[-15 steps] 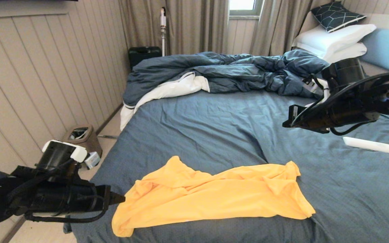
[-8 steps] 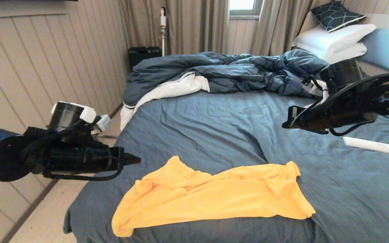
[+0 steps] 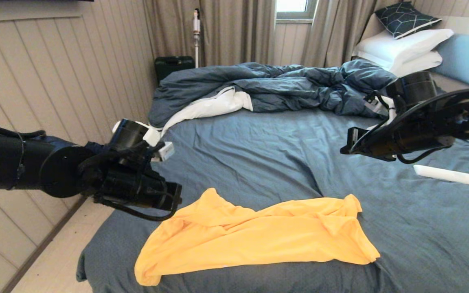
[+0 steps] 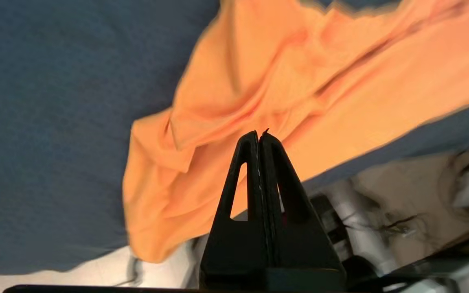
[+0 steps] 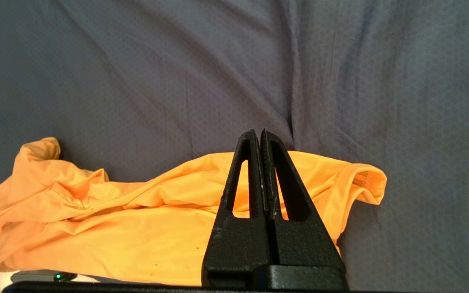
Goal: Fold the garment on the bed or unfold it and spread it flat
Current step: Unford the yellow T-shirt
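Observation:
The garment (image 3: 259,236), a bright yellow-orange T-shirt, lies rumpled in a wide strip across the near part of the bed (image 3: 259,146). My left gripper (image 3: 178,199) hovers just above the garment's near-left upper edge. In the left wrist view that gripper (image 4: 259,134) is shut with nothing in it, and the garment (image 4: 299,81) lies below it. My right gripper (image 3: 346,147) hangs high over the bed, to the right and beyond the garment. It is shut and empty (image 5: 257,132), and the garment (image 5: 136,219) lies spread beneath it.
A rumpled dark blue duvet (image 3: 279,83) with a white underside lies across the far half of the bed. White pillows (image 3: 401,47) lean at the headboard. A white flat object (image 3: 444,175) rests on the sheet at right. Floor (image 3: 51,260) and a panelled wall lie left of the bed.
My left arm has swung up and to the right, from beside the bed's near-left corner to over the garment's left edge. The right arm and the garment have not moved.

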